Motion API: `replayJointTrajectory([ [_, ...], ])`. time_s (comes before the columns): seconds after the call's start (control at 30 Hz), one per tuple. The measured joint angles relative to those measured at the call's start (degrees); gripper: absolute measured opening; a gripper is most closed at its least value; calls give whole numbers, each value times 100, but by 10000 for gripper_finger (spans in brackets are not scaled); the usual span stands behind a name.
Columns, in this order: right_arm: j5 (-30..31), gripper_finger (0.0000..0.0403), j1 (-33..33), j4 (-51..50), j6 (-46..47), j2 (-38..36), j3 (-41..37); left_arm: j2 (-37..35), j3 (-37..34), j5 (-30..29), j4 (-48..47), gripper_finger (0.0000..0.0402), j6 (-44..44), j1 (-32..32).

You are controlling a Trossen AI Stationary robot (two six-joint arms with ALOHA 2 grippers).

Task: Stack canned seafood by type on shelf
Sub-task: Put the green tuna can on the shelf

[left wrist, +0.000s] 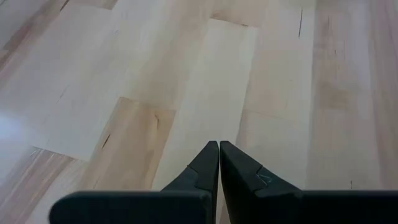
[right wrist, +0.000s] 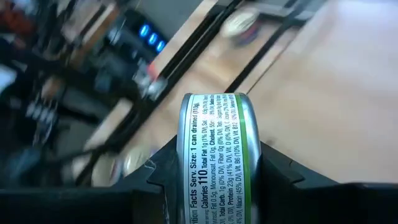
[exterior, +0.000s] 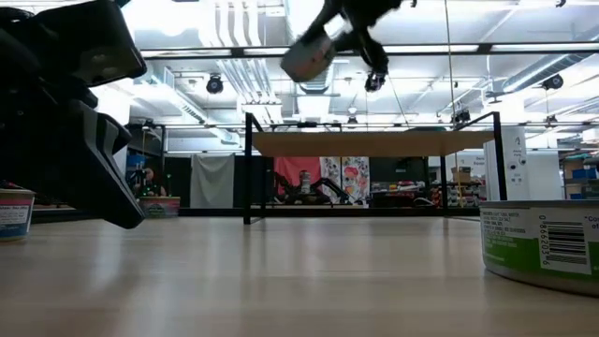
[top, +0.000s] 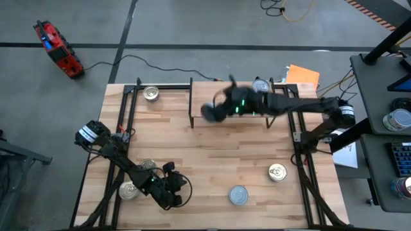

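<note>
My right gripper (top: 214, 111) is high over the shelf (top: 215, 93), shut on a tin with a green-banded label (right wrist: 211, 155). In the low view the gripper and its tin (exterior: 309, 56) hang above the light plank top (exterior: 374, 142). My left gripper (left wrist: 219, 147) is shut, low over bare tabletop near the near-left edge (top: 174, 192). Other tins stand on their bases: a silver-gold one (top: 277, 172) and a pale blue one (top: 238, 194) near right, two (top: 130, 190) (top: 146, 167) beside the left arm, one (top: 151, 94) far left, one (top: 261, 85) at the shelf's far right. My right gripper pinches the tin between its two fingers (right wrist: 163, 169) (right wrist: 272, 165), one on each flat end. The labelled side wall (right wrist: 208, 134) faces the wrist camera, so the tin sits on edge in the hold. It is lifted clear, above the shelf top.
Black frame rails run along the table's left (top: 122, 128), right (top: 298, 138) and far sides. In the low view a green-labelled tin (exterior: 541, 245) stands close at the right, another tin (exterior: 14, 215) at the left. Bare wood lies mid-table (top: 218, 154).
</note>
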Motion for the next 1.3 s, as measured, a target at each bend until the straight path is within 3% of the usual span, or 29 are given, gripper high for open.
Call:
replayJointTrajectory([
  [0.17, -444, 132, -981, 30, 466, 32, 0, -10, -55, -131, 16, 0, -209, 0],
  [0.4, -688, 132, -1551, 58, 821, 281, -2, -20, -96, -257, 9, 0, -277, 11],
  [1.3, -638, 132, -1578, -384, 467, 649, -36, -22, -107, -283, -17, 0, -387, 20],
])
